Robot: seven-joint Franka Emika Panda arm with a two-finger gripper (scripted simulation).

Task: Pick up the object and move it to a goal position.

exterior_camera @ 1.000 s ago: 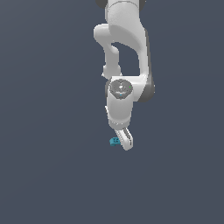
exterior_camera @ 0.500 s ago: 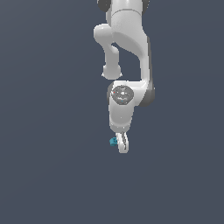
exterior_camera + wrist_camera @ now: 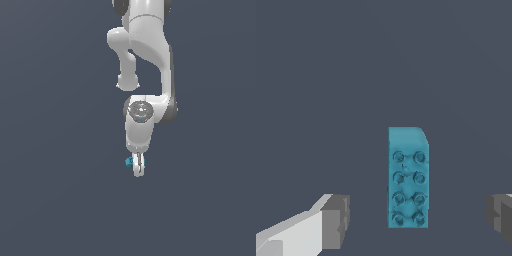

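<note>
The teal object (image 3: 408, 177), a studded brick with 8 studs in 2 rows, lies on the bare grey floor (image 3: 331, 75) between the wide-open gripper (image 3: 418, 215) pads, looks light, rigid and slick, best pinched across its long sides, and bears no readable writing.

Plain dark grey-blue floor (image 3: 55, 200) everywhere, even light, no furniture.

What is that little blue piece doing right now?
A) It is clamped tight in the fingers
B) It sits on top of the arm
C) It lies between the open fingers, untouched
C: in the wrist view the blue piece lies between the gripper fingers, with a gap on each side.
</note>
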